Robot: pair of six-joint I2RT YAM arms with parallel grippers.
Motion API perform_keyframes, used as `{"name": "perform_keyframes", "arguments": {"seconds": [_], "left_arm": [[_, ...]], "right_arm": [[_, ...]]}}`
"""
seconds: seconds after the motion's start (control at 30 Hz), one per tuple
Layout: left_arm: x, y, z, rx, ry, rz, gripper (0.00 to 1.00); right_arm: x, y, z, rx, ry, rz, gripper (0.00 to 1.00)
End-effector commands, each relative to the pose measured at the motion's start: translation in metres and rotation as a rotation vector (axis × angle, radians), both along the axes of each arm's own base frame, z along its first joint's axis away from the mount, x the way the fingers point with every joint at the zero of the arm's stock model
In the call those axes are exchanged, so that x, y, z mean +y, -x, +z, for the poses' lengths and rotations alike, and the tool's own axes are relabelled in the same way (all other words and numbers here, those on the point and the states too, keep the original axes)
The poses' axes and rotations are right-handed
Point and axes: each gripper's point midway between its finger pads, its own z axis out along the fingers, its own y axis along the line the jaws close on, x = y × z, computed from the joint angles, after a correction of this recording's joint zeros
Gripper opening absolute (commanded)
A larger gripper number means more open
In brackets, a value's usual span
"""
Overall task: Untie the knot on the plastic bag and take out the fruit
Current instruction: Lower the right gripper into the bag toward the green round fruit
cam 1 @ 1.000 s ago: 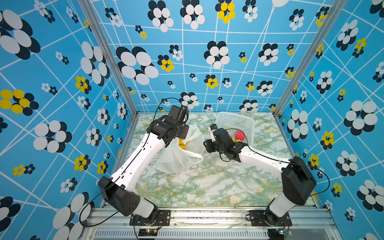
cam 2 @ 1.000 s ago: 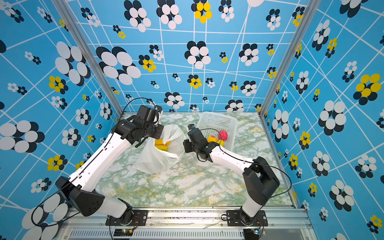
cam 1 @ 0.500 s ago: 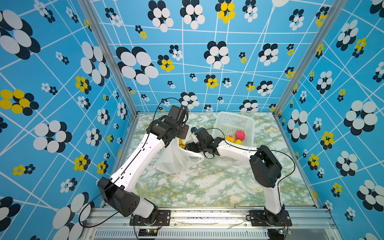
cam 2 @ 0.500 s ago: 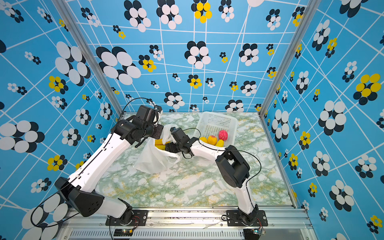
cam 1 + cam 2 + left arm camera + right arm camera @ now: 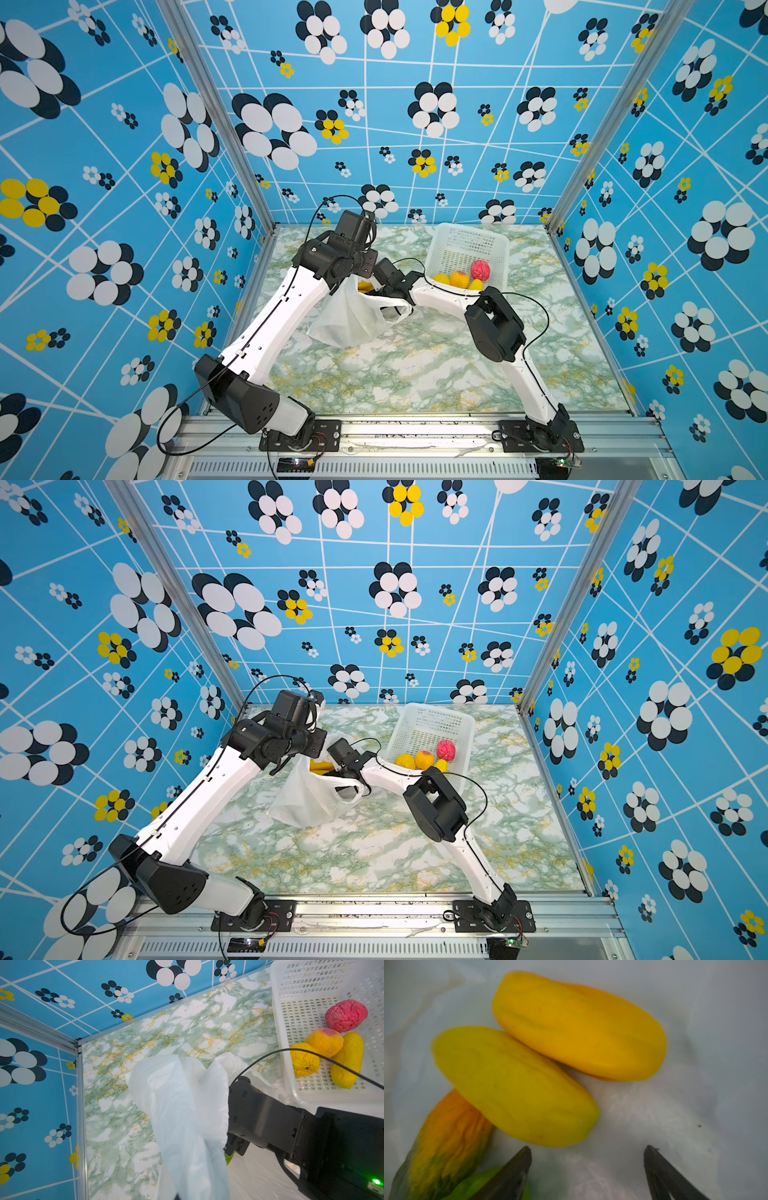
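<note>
Counting the fruit [image 5: 459, 278] gives eight pieces, four and four. In the white perforated basket [image 5: 465, 245], far right on the bench [image 5: 415, 374], lie a pink-red bumpy fruit [image 5: 346, 1015], a red-blushed peach [image 5: 324, 1042], a round yellow-orange fruit [image 5: 304, 1059] and a long yellow fruit [image 5: 347, 1059].

Inside the plastic bag [image 5: 353, 324], just left of the basket, the right wrist view shows a deep-yellow ridged fruit [image 5: 577, 1026] touching a paler yellow ridged fruit [image 5: 512, 1084]. Beside them is a wrinkled orange fruit [image 5: 450, 1136], greenish at one end. A green fruit [image 5: 467, 1187] is mostly hidden behind a gripper finger and cut off by the frame edge.

The right gripper [image 5: 587, 1157] is inside the bag, fingers apart with nothing between them. The left gripper [image 5: 338, 286] is largely hidden by bunched film; it is closed, pinching the bag's rim and holding it up.

The bag is thin, translucent and crinkled. One loop handle [image 5: 395, 309] lies slack toward the right arm. The bench surface is marbled green and gold.
</note>
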Motion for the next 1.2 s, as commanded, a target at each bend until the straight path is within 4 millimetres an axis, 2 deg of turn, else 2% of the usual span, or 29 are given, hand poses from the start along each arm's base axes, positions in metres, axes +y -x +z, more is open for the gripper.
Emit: {"name": "perform_keyframes", "arguments": {"seconds": [0.0, 0.07, 0.17, 0.27, 0.3, 0.43, 0.57, 0.7, 0.77, 1.03, 1.07, 1.13, 1.17], "left_arm": [[-0.002, 0.005, 0.012, -0.032, 0.019, -0.023, 0.0], [-0.002, 0.006, 0.012, -0.032, 0.017, -0.023, 0.0], [-0.002, 0.005, 0.012, -0.032, 0.016, -0.022, 0.0], [-0.002, 0.005, 0.011, -0.03, 0.014, -0.021, 0.0], [-0.002, 0.005, 0.011, -0.031, 0.014, -0.019, 0.0], [-0.002, 0.005, 0.01, -0.027, 0.012, -0.019, 0.0], [-0.001, 0.005, 0.01, -0.029, 0.012, -0.017, 0.0], [-0.001, 0.005, 0.01, -0.028, 0.011, -0.018, 0.0], [-0.001, 0.005, 0.01, -0.027, 0.012, -0.017, 0.0], [-0.002, 0.006, 0.011, -0.029, 0.014, -0.019, 0.0], [-0.002, 0.006, 0.011, -0.029, 0.014, -0.02, 0.0], [-0.002, 0.006, 0.011, -0.029, 0.014, -0.019, 0.0], [-0.002, 0.006, 0.011, -0.029, 0.014, -0.02, 0.0]], "right_arm": [[-0.009, 0.008, -0.023, 0.058, 0.082, -0.014, 0.72], [-0.012, 0.006, -0.023, 0.057, 0.088, -0.032, 0.63], [-0.014, 0.006, -0.017, 0.05, 0.083, -0.054, 0.55], [-0.012, 0.009, -0.001, 0.041, 0.038, -0.054, 0.53], [-0.011, 0.011, 0.005, 0.04, 0.018, -0.045, 0.54], [-0.007, 0.02, 0.044, 0.009, -0.091, -0.012, 0.69], [-0.006, 0.033, 0.081, -0.028, -0.2, 0.029, 0.77], [-0.007, 0.049, 0.084, -0.014, -0.265, 0.071, 0.82], [-0.006, 0.054, 0.079, 0.002, -0.26, 0.081, 0.83], [0.007, 0.071, 0.034, 0.044, -0.106, 0.08, 0.85], [0.011, 0.067, 0.037, 0.028, -0.093, 0.069, 0.85], [0.013, 0.069, 0.032, 0.034, -0.068, 0.067, 0.86], [0.012, 0.069, 0.019, 0.044, -0.04, 0.061, 0.85]]}}
